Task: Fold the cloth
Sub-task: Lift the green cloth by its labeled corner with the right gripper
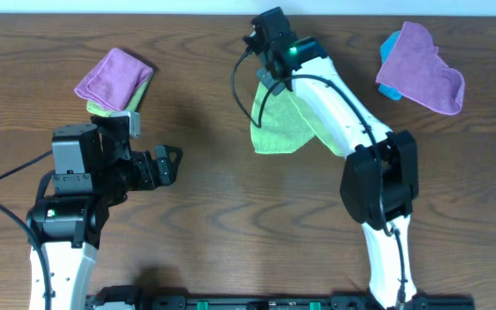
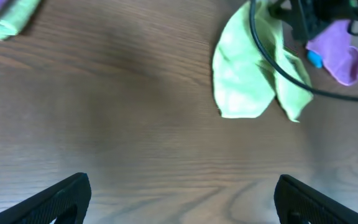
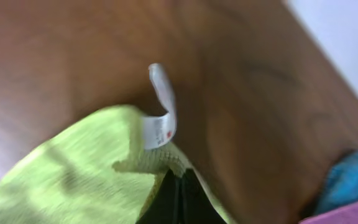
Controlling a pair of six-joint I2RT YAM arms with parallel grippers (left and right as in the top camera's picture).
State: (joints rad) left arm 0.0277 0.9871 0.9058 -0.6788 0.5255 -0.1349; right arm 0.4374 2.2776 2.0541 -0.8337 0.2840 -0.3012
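Note:
The lime-green cloth (image 1: 281, 127) is bunched at the table's middle back. My right gripper (image 1: 269, 79) is shut on its far edge, next to the small white tag (image 3: 161, 118). In the right wrist view the closed fingers (image 3: 179, 194) pinch the cloth (image 3: 73, 177), which drapes away from them. The left wrist view shows the cloth (image 2: 244, 78) in loose folds ahead and to the right. My left gripper (image 1: 167, 164) is open and empty over bare wood, well left of the cloth. Its fingers (image 2: 182, 202) are spread wide.
A purple cloth (image 1: 113, 74) lies folded on another lime-green cloth (image 1: 102, 108) at the back left. A second purple cloth (image 1: 422, 71) lies over a small blue cloth (image 1: 389, 43) at the back right. The right arm's black cable (image 1: 241, 95) loops beside the cloth.

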